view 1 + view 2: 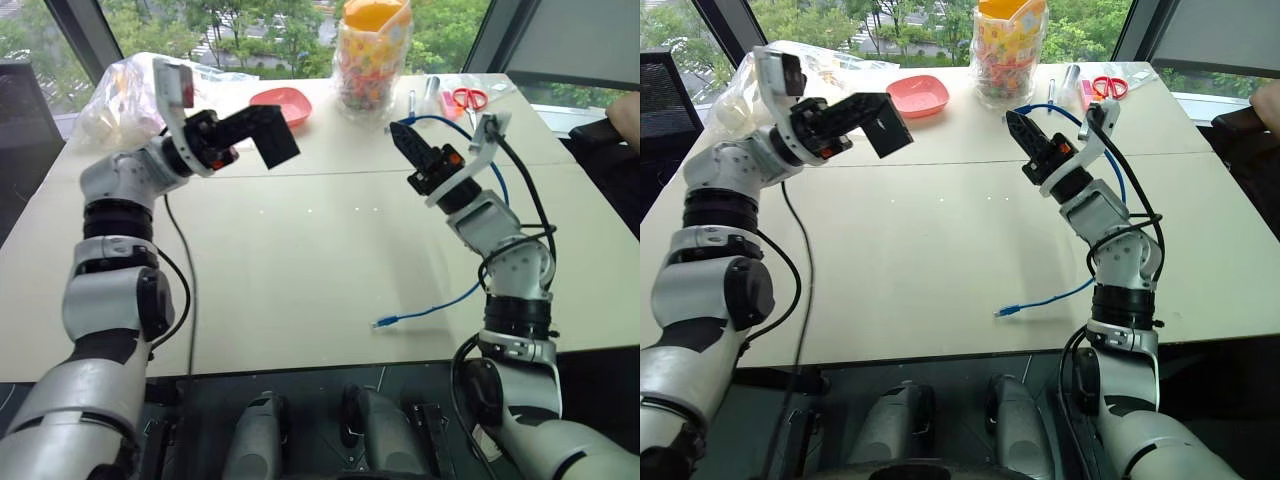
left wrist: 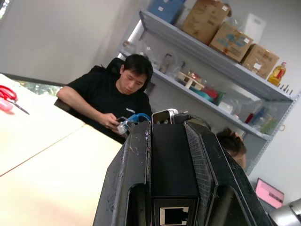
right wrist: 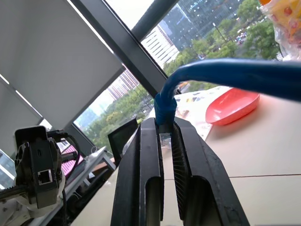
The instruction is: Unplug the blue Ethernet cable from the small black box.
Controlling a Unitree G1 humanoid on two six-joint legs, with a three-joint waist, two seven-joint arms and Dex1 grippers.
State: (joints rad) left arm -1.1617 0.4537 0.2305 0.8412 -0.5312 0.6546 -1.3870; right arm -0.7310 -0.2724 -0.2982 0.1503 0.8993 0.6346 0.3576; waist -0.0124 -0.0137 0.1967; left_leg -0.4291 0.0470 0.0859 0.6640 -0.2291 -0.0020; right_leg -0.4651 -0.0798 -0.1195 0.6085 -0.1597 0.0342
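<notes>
Separation looks complete: the small black box (image 1: 272,135) is up in the air over the far left part of the surface (image 1: 300,260), clamped between the left fingers (image 2: 136,174), and its port, seen in both wrist views, stands empty. Holding it aloft with the socket turned toward the other arm leaves the port clear for a straight pull, I'd guess.

The right gripper (image 1: 403,140) hangs well apart from it, over the far right part of the surface, its fingers pinched together on the clear plug of the blue Ethernet cable (image 1: 1110,165). From there the thin bright-blue cord arcs up and back over the wrist, runs down alongside the forearm, and trails onto the surface near the front edge, where its other plug (image 1: 385,322) lies free.

The cord looks limp and light, so it should follow wherever the hand goes. Along the far edge sit a red dish (image 1: 282,104), a plastic jar (image 1: 372,55) and red scissors (image 1: 468,97).
</notes>
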